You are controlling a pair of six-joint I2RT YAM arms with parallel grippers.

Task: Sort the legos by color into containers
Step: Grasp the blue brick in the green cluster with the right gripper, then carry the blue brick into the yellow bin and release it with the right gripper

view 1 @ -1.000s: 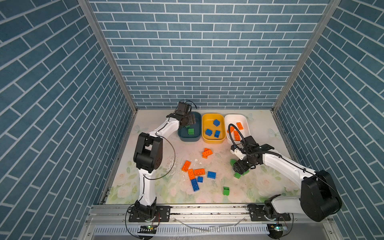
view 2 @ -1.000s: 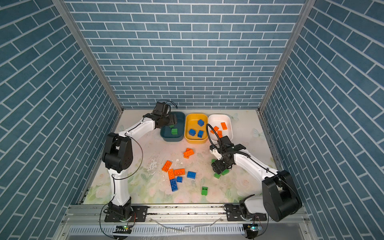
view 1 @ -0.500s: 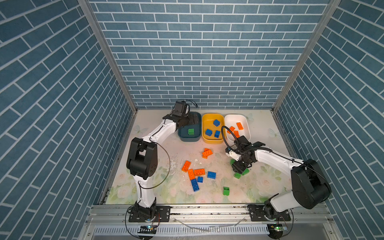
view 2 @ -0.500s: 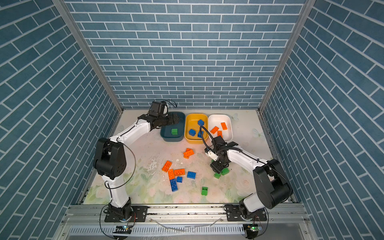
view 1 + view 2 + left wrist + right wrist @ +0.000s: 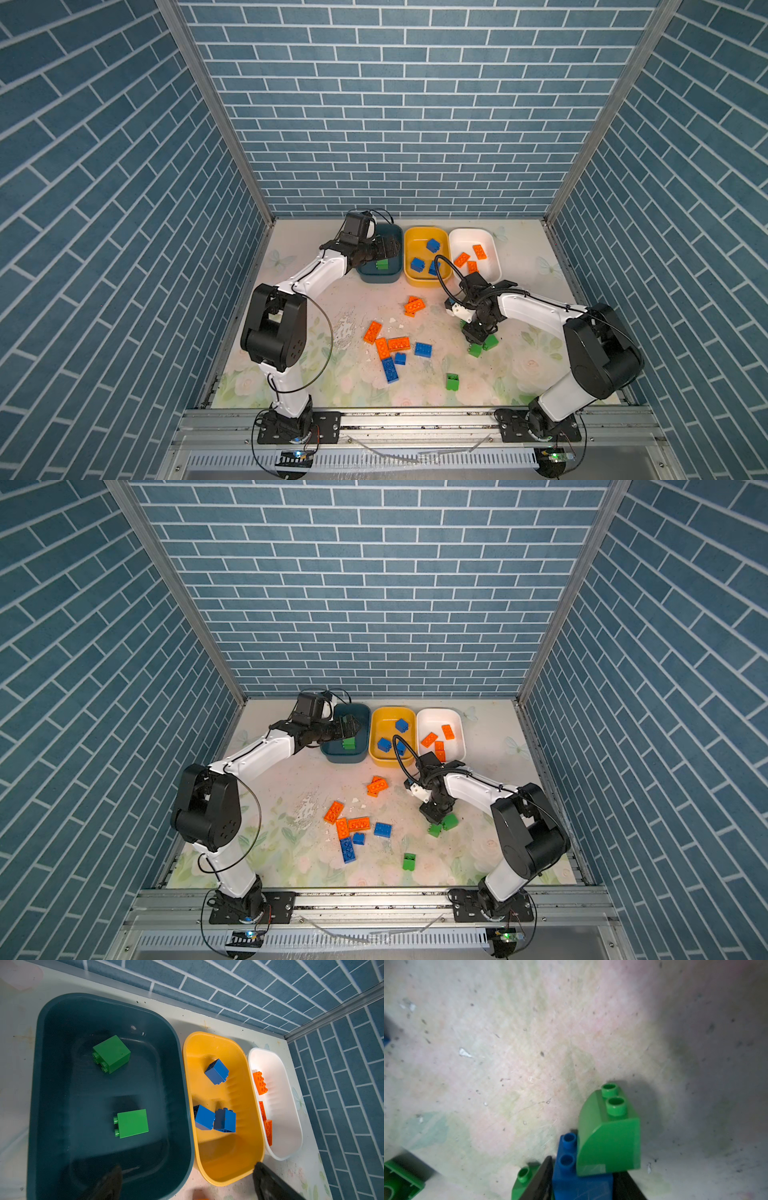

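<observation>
Legos first: we are seeing a blue brick (image 5: 581, 1180) sitting between the fingers (image 5: 544, 1176) of the right gripper (image 5: 583, 1169), which is closing on it from both sides, low over the table (image 5: 519, 374), right of centre; a green sloped brick (image 5: 608, 1136) is touching it. The left gripper (image 5: 187, 1166) is hanging wide apart, empty, above the dark teal tub (image 5: 41, 1084), where two green bricks (image 5: 112, 1053) are lying. The yellow tub (image 5: 228, 1167) is holding three blue pieces (image 5: 217, 1072), the white tub (image 5: 291, 1136) orange ones (image 5: 259, 1082).
</observation>
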